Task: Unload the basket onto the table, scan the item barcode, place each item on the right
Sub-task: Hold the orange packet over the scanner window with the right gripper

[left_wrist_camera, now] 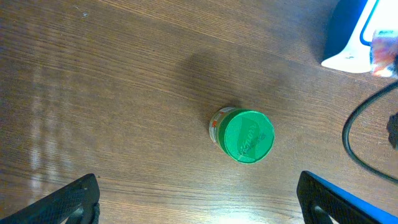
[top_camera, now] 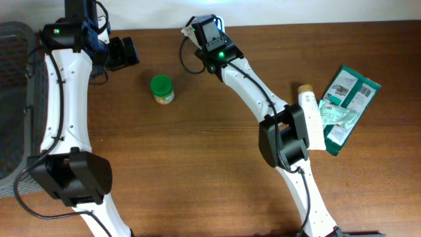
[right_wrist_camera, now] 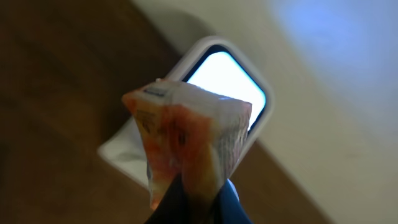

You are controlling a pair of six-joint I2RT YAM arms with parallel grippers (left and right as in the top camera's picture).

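- Pouch (right_wrist_camera: 186, 143), orange and white, is closest to the right wrist lens. The right jaws are clenched on its lower edge, and its top fans out in front of the lit window of the scanner (right_wrist_camera: 227, 78).
- Location: far middle of the worktop (top_camera: 197, 164), held up off the surface, just beside the scanner.
- Handling, my read: light, soft, crinkly film. It will flex, so the printed face may bow and glossy film may glare at the window.
- Grip point: the edge pinch looks right and leaves the panels free. No barcode is readable from here, so I can't tell which face carries it.
- Left jaws are released and spread wide, hovering above the green-lidded jar (left_wrist_camera: 247, 135) without touching it.
- Jar stands upright, left of the scanner and nearer, clear of the pouch.
- Dark cable (left_wrist_camera: 354, 143) loops beside the scanner. It's the only snag risk I see.
- Right side: green packet (top_camera: 348, 99) and white tube (top_camera: 310, 118), well apart from the scan spot.
- Mesh basket (top_camera: 13, 79) sits at the left edge.
- Nothing stands between pouch and window.
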